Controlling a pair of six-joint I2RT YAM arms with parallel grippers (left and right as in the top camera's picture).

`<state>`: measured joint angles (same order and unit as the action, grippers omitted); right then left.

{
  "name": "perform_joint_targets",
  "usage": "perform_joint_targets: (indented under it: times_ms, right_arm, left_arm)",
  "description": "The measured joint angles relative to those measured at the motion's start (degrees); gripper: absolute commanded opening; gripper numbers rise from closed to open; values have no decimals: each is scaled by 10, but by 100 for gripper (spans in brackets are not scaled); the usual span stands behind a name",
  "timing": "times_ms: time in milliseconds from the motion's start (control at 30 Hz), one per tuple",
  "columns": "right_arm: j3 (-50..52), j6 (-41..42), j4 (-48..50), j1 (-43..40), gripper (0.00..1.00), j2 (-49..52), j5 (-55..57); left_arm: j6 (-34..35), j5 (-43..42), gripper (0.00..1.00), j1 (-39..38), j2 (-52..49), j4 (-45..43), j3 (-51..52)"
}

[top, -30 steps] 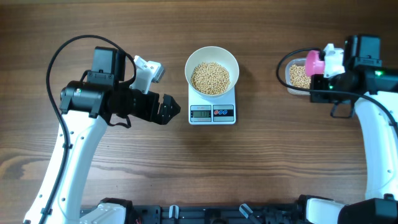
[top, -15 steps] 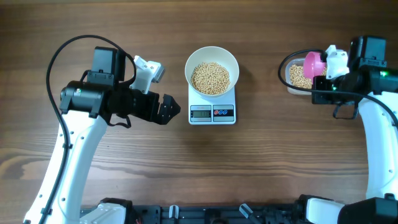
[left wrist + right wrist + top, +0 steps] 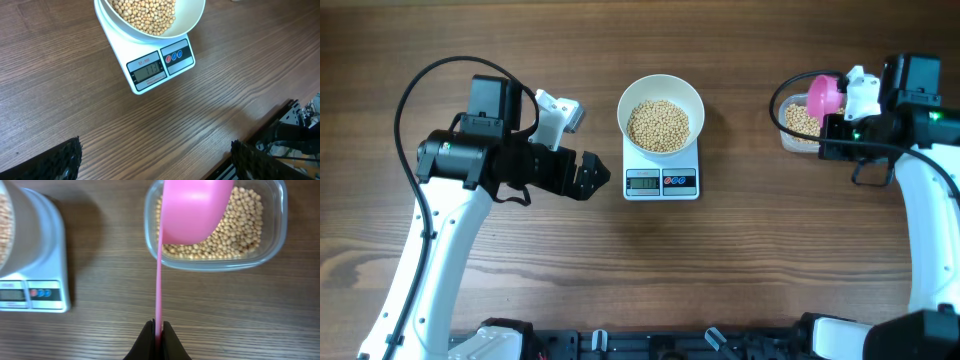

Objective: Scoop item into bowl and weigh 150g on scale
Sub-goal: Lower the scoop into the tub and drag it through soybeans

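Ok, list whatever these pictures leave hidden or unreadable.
- Scale display: digits too small overhead, blurred in the left wrist view.
- Pink scoop: right wrist view shows only its outer side; contents hidden.
- Bowl: far rim cut off by the left wrist view's top edge.

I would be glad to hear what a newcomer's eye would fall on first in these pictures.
The pink scoop stands out, pinched by its handle in the right end effector and poised over the clear tub of beans at the right. At the centre, a white bowl of the same beans sits on the scale, with the left end effector open beside it.
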<state>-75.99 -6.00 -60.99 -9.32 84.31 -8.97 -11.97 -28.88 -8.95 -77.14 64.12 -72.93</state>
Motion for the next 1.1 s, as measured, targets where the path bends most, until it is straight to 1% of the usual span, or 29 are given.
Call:
perform_joint_targets:
  times_ms: [167, 300, 567, 767, 1100]
  right_arm:
    - [0, -16, 2, 0, 4, 36, 24]
    - [0, -20, -13, -5, 4, 43, 38]
    - [0, -45, 0, -53, 4, 43, 75]
    - [0, -48, 19, -54, 4, 47, 78]
    - [0, -48, 19, -54, 4, 91, 78]
  left_arm:
    - [0, 0, 100, 0, 0, 0, 0]
    - [0, 0, 100, 0, 0, 0, 0]
    - [0, 0, 100, 0, 0, 0, 0]
    - [0, 0, 100, 0, 0, 0, 0]
    - [0, 0, 100, 0, 0, 0, 0]
